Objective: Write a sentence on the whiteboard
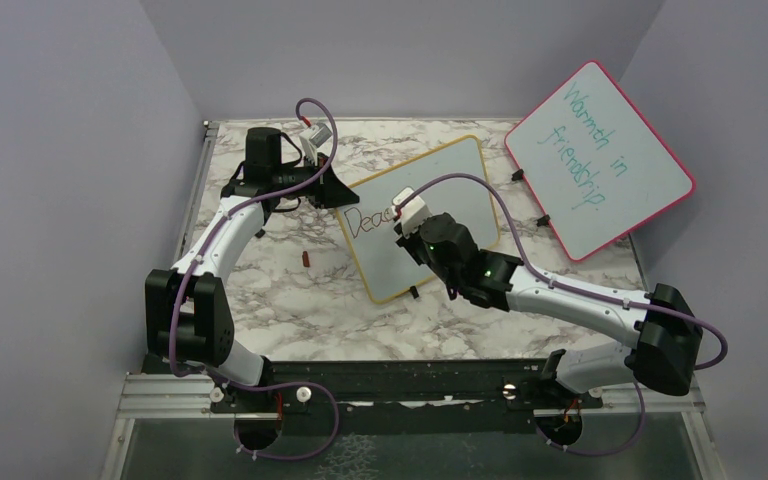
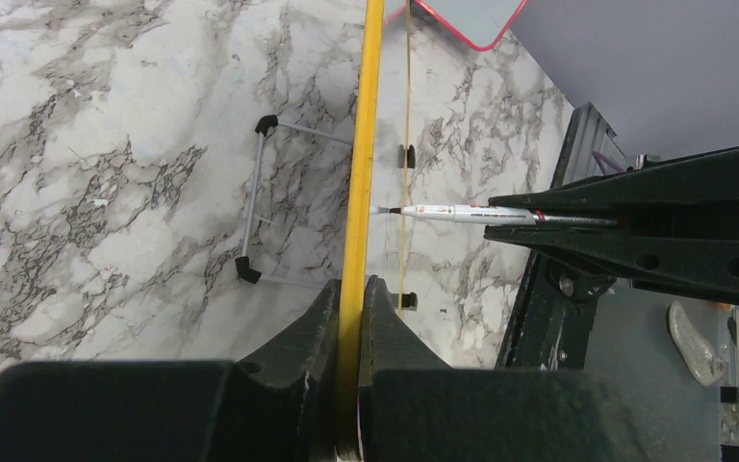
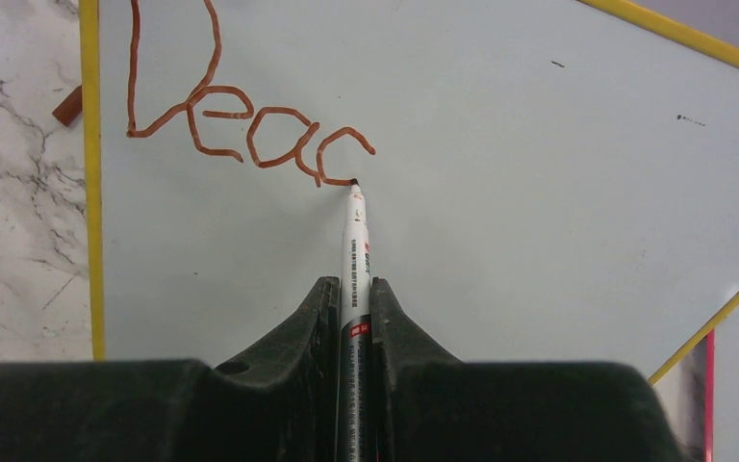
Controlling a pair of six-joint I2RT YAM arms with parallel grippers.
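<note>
The yellow-framed whiteboard [image 1: 430,215] stands tilted on the marble table. My left gripper [image 1: 338,195] is shut on its left edge; the left wrist view shows the yellow frame [image 2: 358,173] edge-on between the jaws. My right gripper [image 1: 407,235] is shut on a white marker [image 3: 355,252], its tip touching the board [image 3: 500,192]. The sentence [image 3: 241,120] reads "Deac" in brownish-red strokes, the last letter unfinished; it also shows in the top view [image 1: 370,221]. The marker also shows in the left wrist view [image 2: 462,214].
A pink-red-framed board [image 1: 600,160] with teal handwriting leans at the back right. A small red marker cap [image 1: 307,259] lies on the table left of the whiteboard. A wire board stand [image 2: 255,197] rests behind the whiteboard. Grey walls enclose the table.
</note>
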